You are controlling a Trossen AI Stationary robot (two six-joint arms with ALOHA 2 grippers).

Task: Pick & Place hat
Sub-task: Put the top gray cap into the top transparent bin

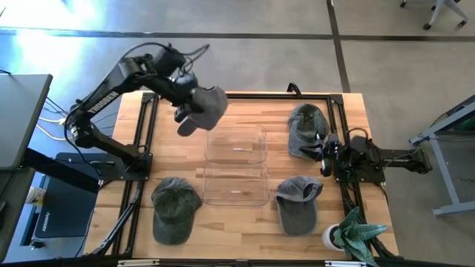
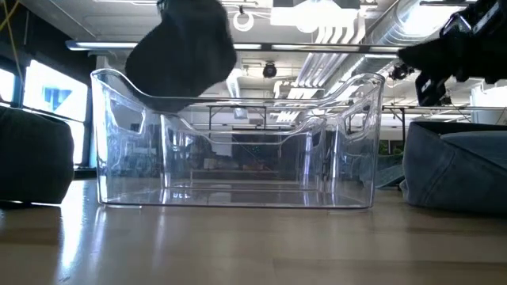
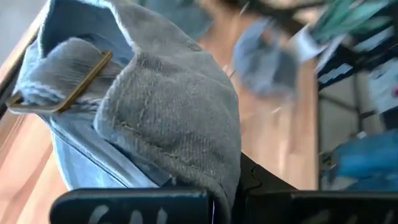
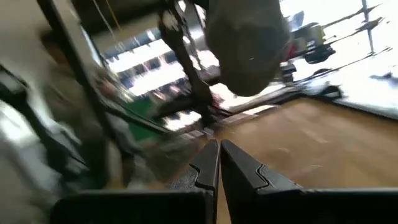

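Up in the upper left of the high view, we see the left gripper (image 1: 185, 106) raised off the table with its fingers pinched on a grey hat (image 1: 205, 108), which hangs just beyond the far left corner of the clear bin (image 1: 236, 145). From the low view that same hat shows dark at the top left of the frame, above the bin's near rim and not inside it. Through the left wrist view we see its corduroy fabric and a brass buckle (image 3: 68, 93) on the strap, the cloth caught between the dark fingers.

At the right of the high view, the right gripper (image 1: 324, 157) is raised by the table's right rail, fingers pressed together on nothing, just beside a second grey hat (image 1: 306, 127). A third grey hat (image 1: 298, 202) lies at the lower right, and a green hat (image 1: 175, 208) at the lower left. A second clear bin (image 1: 236, 185) sits nearer the bottom, touching the first. A green-leaved plant in a white pot (image 1: 349, 236) stands at the bottom right corner.
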